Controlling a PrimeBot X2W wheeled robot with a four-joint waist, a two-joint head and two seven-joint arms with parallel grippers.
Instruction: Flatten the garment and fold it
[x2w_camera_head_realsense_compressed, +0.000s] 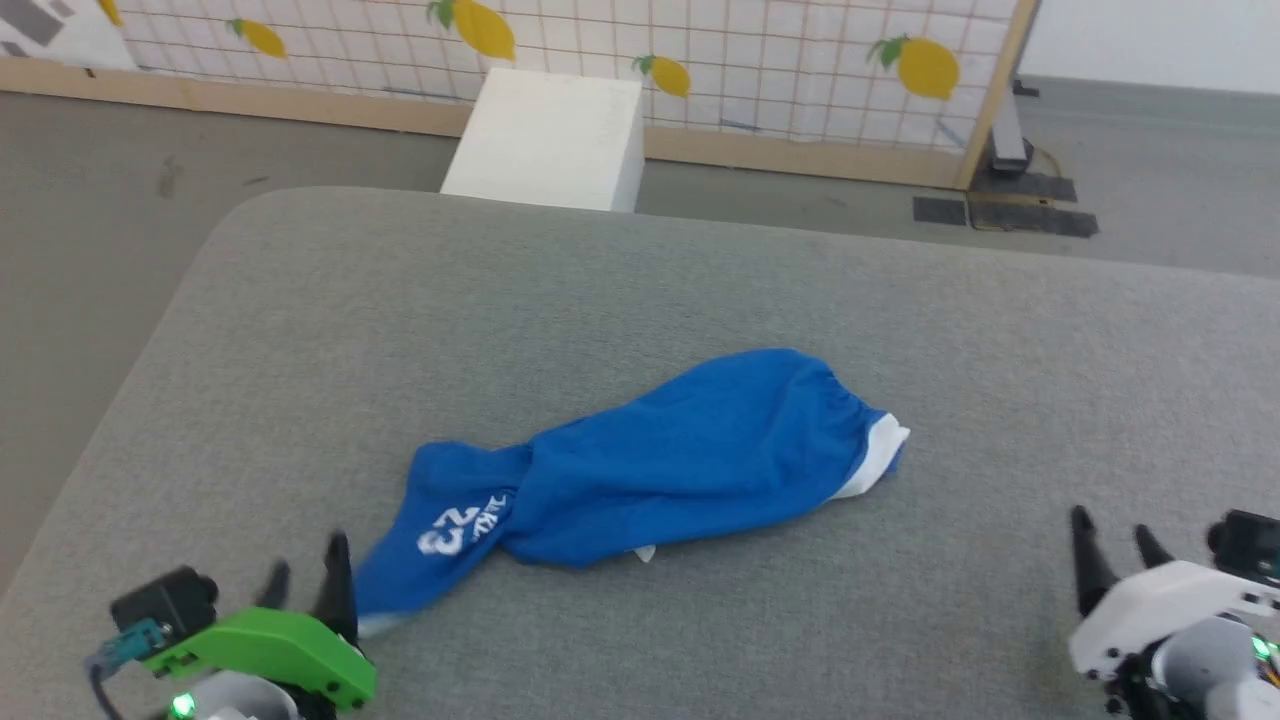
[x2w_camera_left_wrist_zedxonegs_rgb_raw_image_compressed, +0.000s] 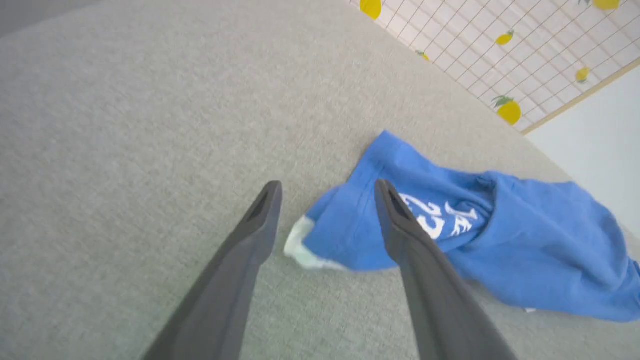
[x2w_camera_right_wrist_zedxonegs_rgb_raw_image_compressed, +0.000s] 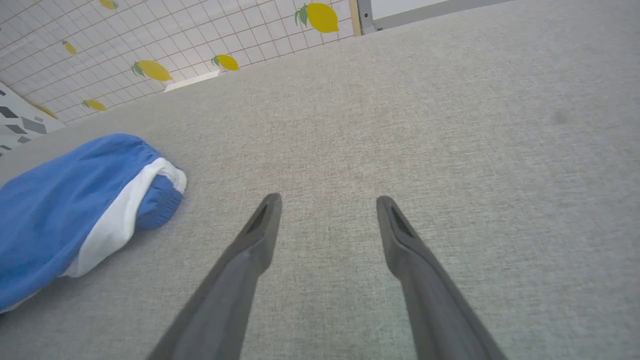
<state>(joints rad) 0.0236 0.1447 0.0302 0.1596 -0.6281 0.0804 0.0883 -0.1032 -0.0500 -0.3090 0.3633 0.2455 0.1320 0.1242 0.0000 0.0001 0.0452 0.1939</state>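
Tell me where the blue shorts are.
In the head view the shorts lie crumpled on the grey surface, logo end beside the open left hand; the right hand sits apart, lower right.

garment (x2w_camera_right_wrist_zedxonegs_rgb_raw_image_compressed: 60, 210) cut off by frame edge, logo (x2w_camera_left_wrist_zedxonegs_rgb_raw_image_compressed: 435, 225) partly behind left pincer's finger (x2w_camera_left_wrist_zedxonegs_rgb_raw_image_compressed: 400, 230)

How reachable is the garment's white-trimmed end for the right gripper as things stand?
Probably yes. The right gripper is open, and just bare grey surface lies between it and that end of the garment; nothing stands in the way.
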